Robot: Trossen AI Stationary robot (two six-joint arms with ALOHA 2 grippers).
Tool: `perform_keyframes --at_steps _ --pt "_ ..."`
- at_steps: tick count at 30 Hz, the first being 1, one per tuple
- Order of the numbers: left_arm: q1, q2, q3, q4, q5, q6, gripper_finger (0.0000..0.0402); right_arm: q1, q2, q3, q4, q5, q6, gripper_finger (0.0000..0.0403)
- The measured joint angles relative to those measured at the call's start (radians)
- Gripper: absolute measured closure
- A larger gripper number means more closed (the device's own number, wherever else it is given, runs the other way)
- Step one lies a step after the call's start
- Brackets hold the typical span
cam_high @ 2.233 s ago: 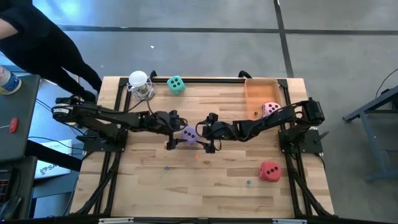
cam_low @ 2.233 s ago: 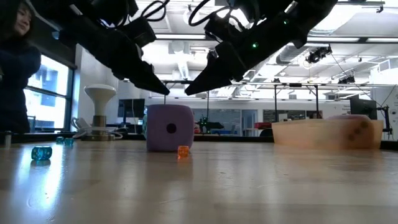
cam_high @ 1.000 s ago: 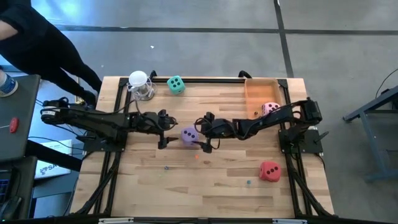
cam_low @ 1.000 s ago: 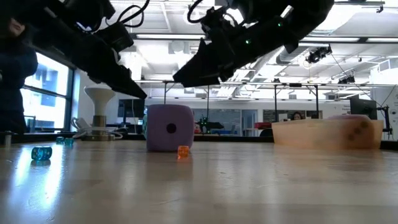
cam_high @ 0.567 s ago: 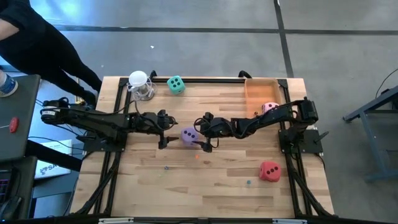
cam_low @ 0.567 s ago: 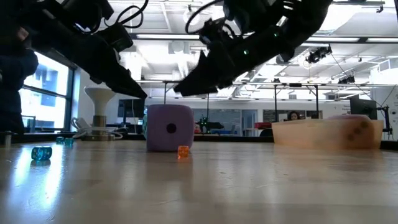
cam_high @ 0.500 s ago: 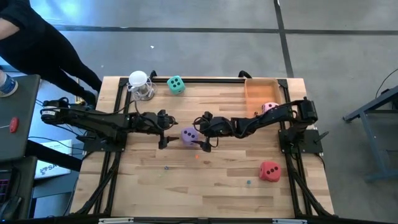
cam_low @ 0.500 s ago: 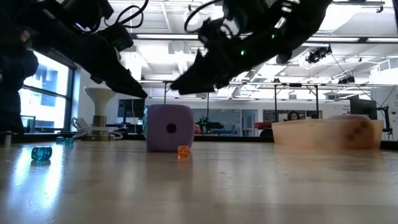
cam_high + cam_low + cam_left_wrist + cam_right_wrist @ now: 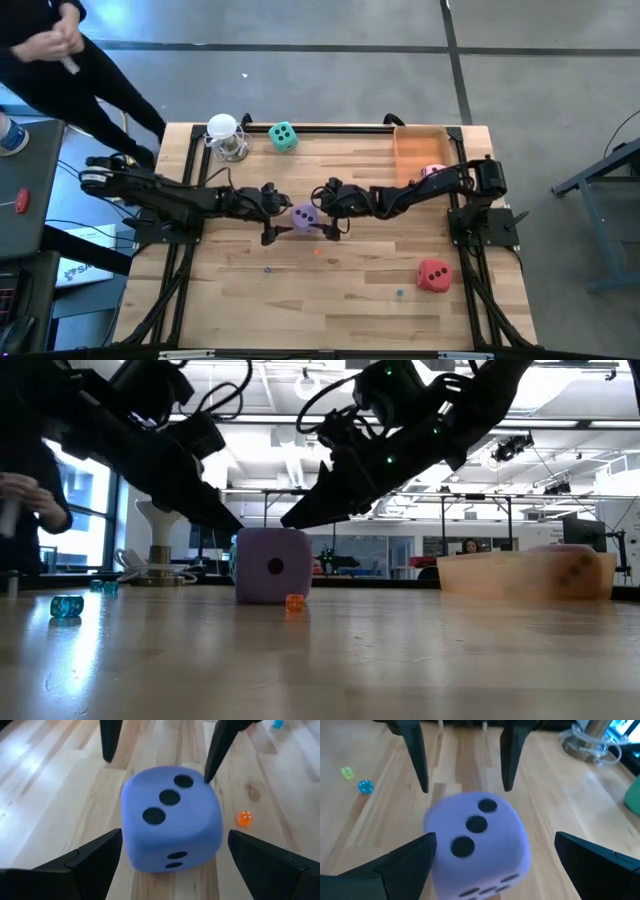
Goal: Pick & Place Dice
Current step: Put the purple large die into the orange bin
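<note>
I'm seeing the purple die (image 9: 304, 216) sitting on the table (image 9: 350, 290) mid-board, three pips up, between my two grippers. The left gripper (image 9: 274, 214) is hovering just beside it, fingers spread wide, gripping nothing. The right gripper (image 9: 327, 208) is facing it from the opposite side, equally wide and empty.

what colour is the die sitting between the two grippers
Purple, with dark round pips, three on its top face; the left wrist view shows it best.

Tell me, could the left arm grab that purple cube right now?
Probably yes: the left gripper is open just beside the purple cube, nothing between them, though the right gripper crowds the far side.
</note>
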Motion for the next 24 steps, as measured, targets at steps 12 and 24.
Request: perform_keyframes --at_steps 12,24 --pt "0.014 0.135 0.0 0.145 0.009 0.001 0.0049 -0.023 -0.001 0.0 -0.034 -0.073 0.029 0.0005" --pt "0.051 0.136 0.0 0.198 -0.005 0.049 0.0049 -0.022 -0.002 0.001 -0.067 -0.12 0.068 0.0005"
